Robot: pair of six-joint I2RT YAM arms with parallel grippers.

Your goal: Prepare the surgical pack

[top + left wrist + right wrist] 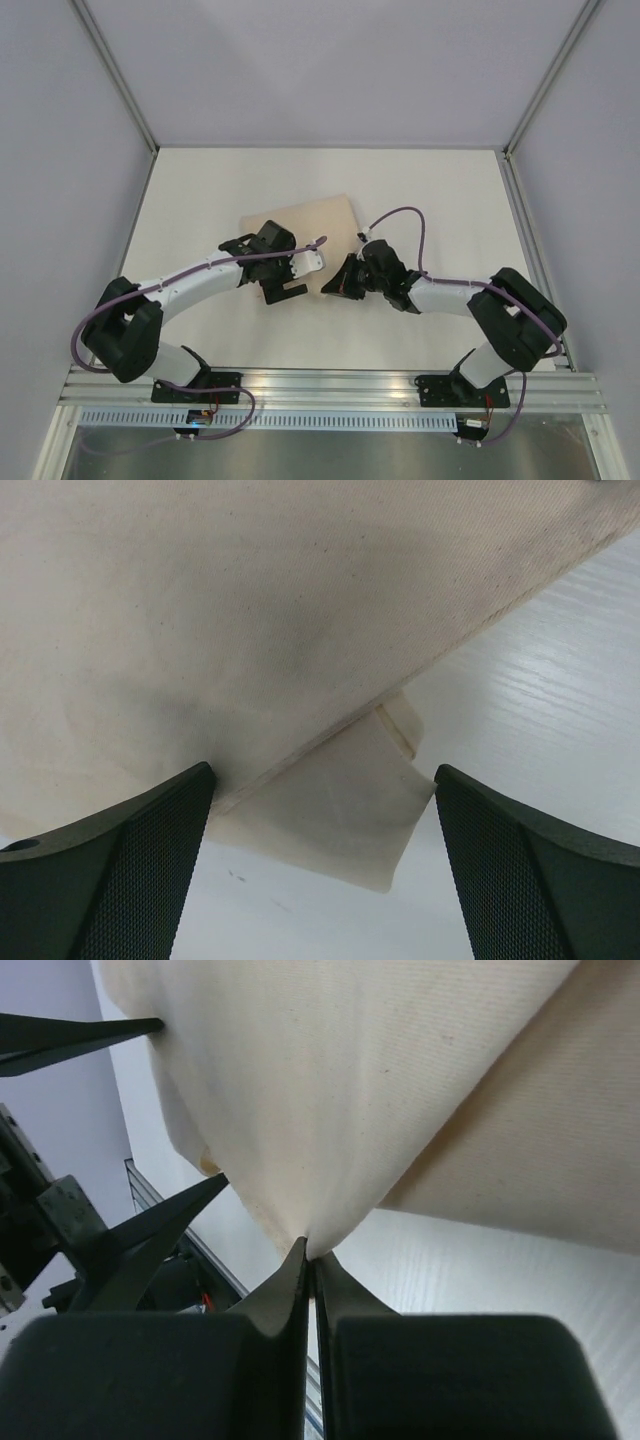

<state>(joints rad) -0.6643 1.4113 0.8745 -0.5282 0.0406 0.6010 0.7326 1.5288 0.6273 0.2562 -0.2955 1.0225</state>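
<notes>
surgical pack, wrapping stage: tan cloth sheet (305,222) folded at the middle of the desk (420,180), contents hidden; right tool (310,1250) pinched shut on one raised corner; left tool (322,775) wide open, empty, at the near folded edge; final folds judged outstanding.

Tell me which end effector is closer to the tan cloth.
Right. The right end effector is shut on a pinched corner of the tan cloth, touching it. The left end effector is open around the cloth's folded edge, not gripping it.

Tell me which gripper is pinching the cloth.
The right gripper, shut on a pinch of the cloth; the left gripper stands wide open, gripping nothing.
</notes>
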